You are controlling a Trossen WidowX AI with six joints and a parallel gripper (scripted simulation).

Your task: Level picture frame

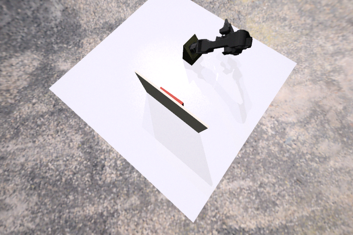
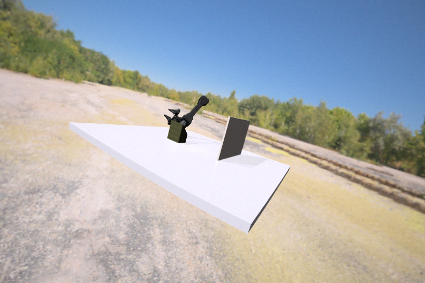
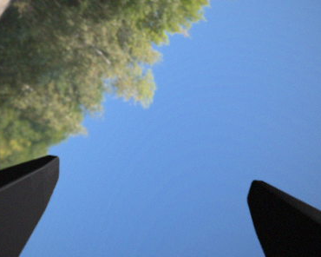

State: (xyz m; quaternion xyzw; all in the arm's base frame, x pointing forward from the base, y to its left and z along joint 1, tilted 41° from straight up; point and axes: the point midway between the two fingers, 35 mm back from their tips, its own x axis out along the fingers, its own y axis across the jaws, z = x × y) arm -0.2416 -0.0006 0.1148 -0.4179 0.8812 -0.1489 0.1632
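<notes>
The picture frame shows only as a thin red edge (image 1: 171, 95) on the arm's side of an upright wall panel (image 1: 174, 103) (image 2: 234, 138). A small dark bit is at the red edge's right end in the top view. The panel hides the frame in the exterior view, and the wrist view does not show it. The screw and notched strip are hidden. How far the frame tilts cannot be told. My gripper (image 2: 167, 112) (image 3: 156, 179) is open and empty, its fingers wide apart. It is well away from the frame, pointing away from the panel.
The arm stands on a dark green base block (image 1: 191, 55) (image 2: 176, 132) on the white table top (image 1: 113, 64) (image 2: 137, 149). The panel stands on the same top and casts a shadow on its far side. The wrist view shows trees and sky.
</notes>
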